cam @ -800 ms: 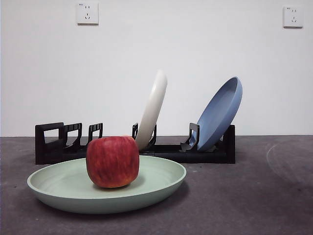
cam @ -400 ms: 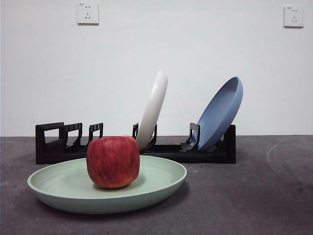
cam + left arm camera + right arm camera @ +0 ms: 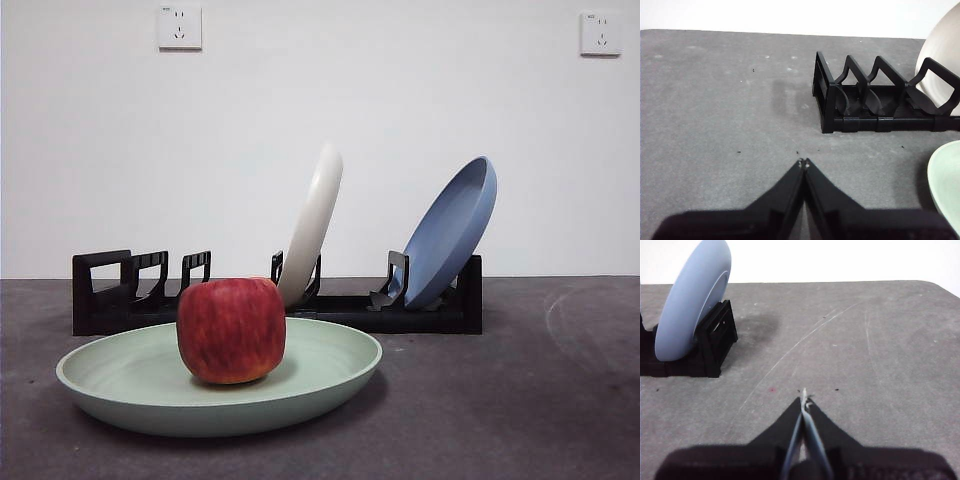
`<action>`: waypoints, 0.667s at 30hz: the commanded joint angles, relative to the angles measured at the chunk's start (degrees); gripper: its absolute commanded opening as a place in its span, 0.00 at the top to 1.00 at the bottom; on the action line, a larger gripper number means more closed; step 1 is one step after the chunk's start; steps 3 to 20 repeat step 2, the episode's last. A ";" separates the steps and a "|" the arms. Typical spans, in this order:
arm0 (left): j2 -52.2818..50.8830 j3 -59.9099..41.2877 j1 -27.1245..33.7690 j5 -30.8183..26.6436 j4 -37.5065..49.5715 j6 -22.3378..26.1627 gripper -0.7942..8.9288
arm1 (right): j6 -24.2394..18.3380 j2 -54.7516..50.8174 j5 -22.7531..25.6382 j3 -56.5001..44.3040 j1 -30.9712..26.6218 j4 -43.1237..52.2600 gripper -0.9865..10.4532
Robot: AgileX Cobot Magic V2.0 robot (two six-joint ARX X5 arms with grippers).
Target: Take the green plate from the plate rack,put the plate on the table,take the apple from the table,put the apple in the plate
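Note:
The green plate (image 3: 300,375) lies flat on the dark grey table (image 3: 520,400) in front of the black plate rack (image 3: 330,310). The dark red apple (image 3: 231,329) sits in the plate, near its middle. Neither arm shows in the front view. My left gripper (image 3: 803,162) is shut and empty above bare table, beside the rack's block end (image 3: 826,100); the plate's edge (image 3: 945,185) shows at the side. My right gripper (image 3: 803,399) is shut and empty above bare table, beside the rack's other end (image 3: 715,340).
A cream-white plate (image 3: 312,222) and a blue plate (image 3: 452,230) stand tilted in the rack. The blue plate also shows in the right wrist view (image 3: 692,305), the cream one in the left wrist view (image 3: 940,55). Two wall sockets hang on the white wall.

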 commanded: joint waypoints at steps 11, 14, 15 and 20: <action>0.04 -0.42 0.09 0.11 0.59 0.68 0.92 | 0.63 0.00 0.00 -0.55 0.00 0.42 0.91; 0.04 -0.42 0.09 0.11 0.59 0.68 0.92 | 0.63 0.00 0.00 -0.55 0.00 0.42 0.91; 0.04 -0.42 0.09 0.11 0.59 0.68 0.92 | 0.63 0.00 0.00 -0.55 0.00 0.42 0.91; 0.04 -0.42 0.09 0.11 0.59 0.68 0.92 | 0.63 0.00 0.00 -0.55 0.00 0.42 0.91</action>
